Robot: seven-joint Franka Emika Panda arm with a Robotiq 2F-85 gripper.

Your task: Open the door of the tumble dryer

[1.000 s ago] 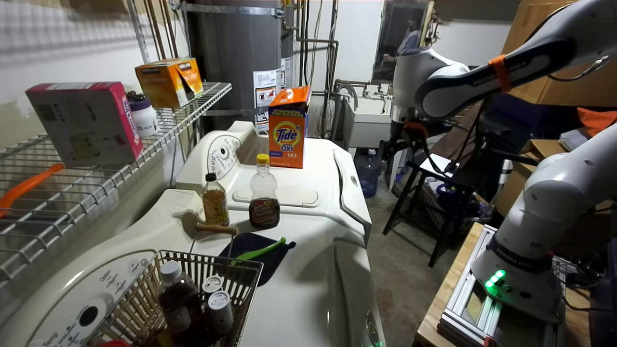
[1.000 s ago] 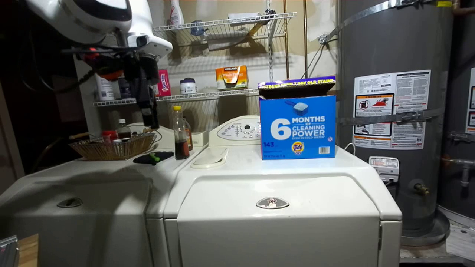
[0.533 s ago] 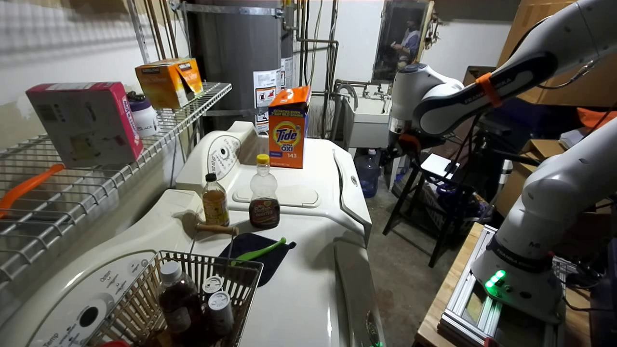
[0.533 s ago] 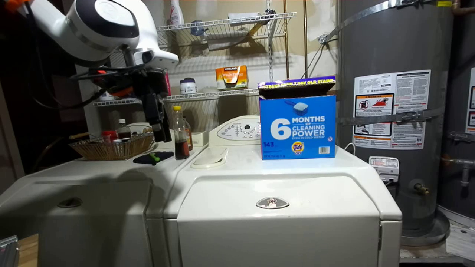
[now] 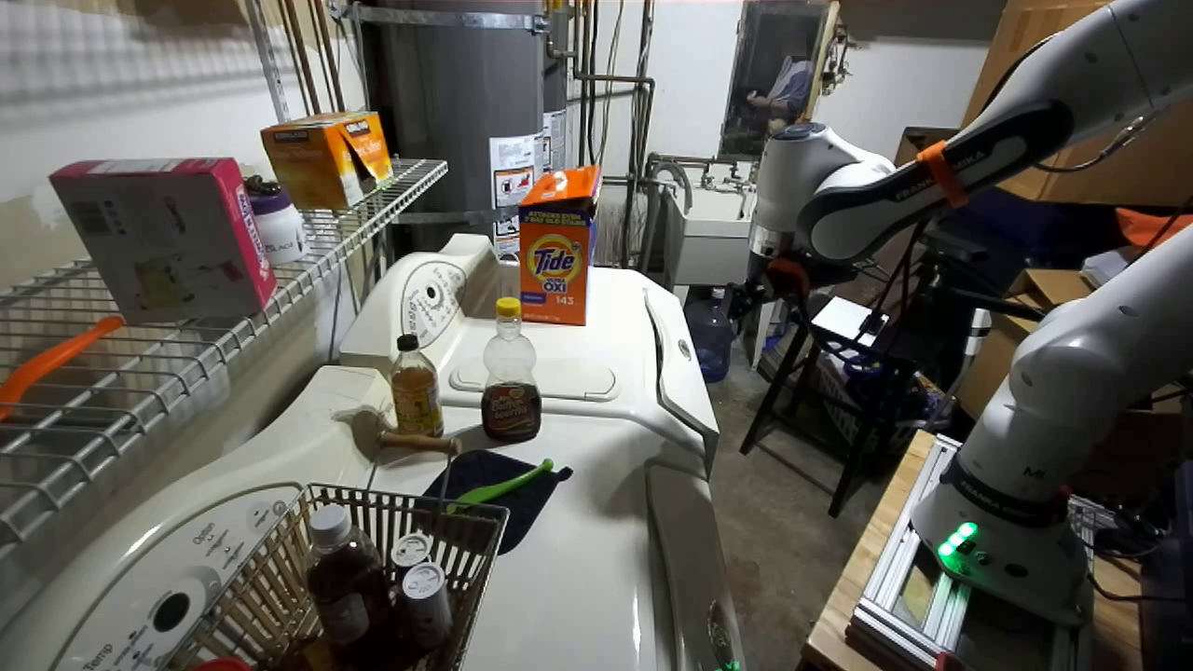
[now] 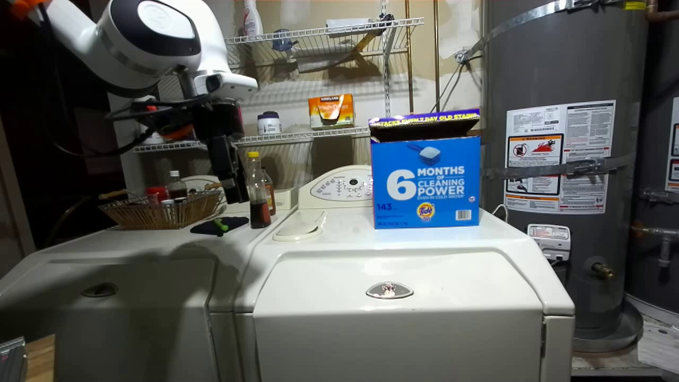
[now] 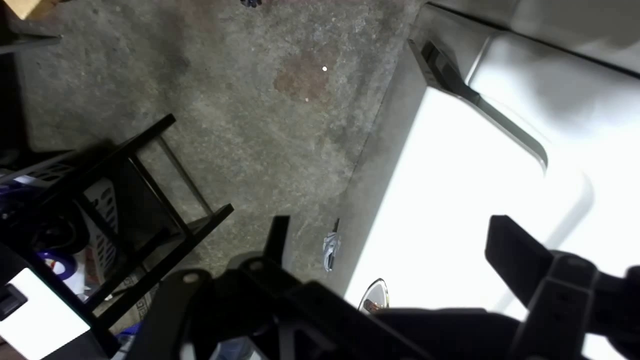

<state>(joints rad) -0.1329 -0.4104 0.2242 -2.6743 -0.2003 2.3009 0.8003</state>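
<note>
The white tumble dryer (image 6: 339, 236) bears the detergent box on its glossy top; it also shows in an exterior view (image 5: 629, 326). Its door (image 6: 398, 339) looks shut, flush with the front, with an oval badge (image 6: 389, 290) near the upper bend. The door also shows from the side (image 5: 688, 391) with a dark recess along its top edge. In the wrist view the door (image 7: 440, 190) is overexposed. My gripper (image 7: 395, 240) is open and empty, one finger over the floor side and one over the door. It hangs in the air (image 5: 741, 306), apart from the dryer; it also shows in an exterior view (image 6: 236, 195).
A similar white machine (image 5: 578, 559) stands beside the dryer, bearing a wire basket (image 5: 466, 522) and dark cloth. Bottles (image 5: 511, 401) stand on top. A black stool (image 7: 165, 240) is on the floor in front. A water heater (image 6: 562, 63) stands alongside.
Over the last second my arm and gripper have come down and, in an exterior view, shifted right. In the last half second they have moved only slightly. The door has not moved.
</note>
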